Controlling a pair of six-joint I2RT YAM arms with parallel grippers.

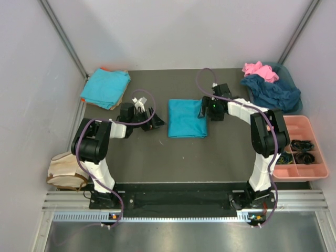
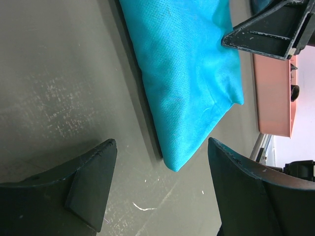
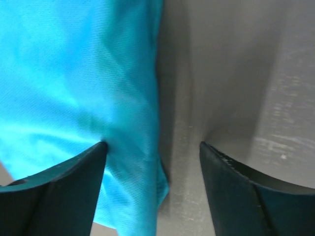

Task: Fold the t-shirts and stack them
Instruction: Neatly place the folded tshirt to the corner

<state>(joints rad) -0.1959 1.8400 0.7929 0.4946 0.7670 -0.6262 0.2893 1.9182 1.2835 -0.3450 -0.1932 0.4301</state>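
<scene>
folded t-shirt (image 1: 187, 118): plain turquoise | heaped t-shirts (image 1: 272, 92): pink, navy | tray (image 1: 308, 172): pink

The table (image 1: 157, 163) is a dark, matt sheet, scuffed and scratched pale in places. At its middle, the folded shirt (image 1: 187, 118) is turquoise cloth with a fine knit weave, soft, with a slight sheen. The left gripper (image 2: 161, 142) has matt black, plastic-looking fingers (image 2: 93, 182). At the right edge, the tray (image 1: 296, 128) is smooth pink plastic. Along the near edge runs a silvery metal rail (image 1: 63, 202).

Dark table (image 1: 157, 157): folded teal t-shirt (image 1: 187, 118) centre, teal stack (image 1: 105, 88) (far-left corner).
</scene>
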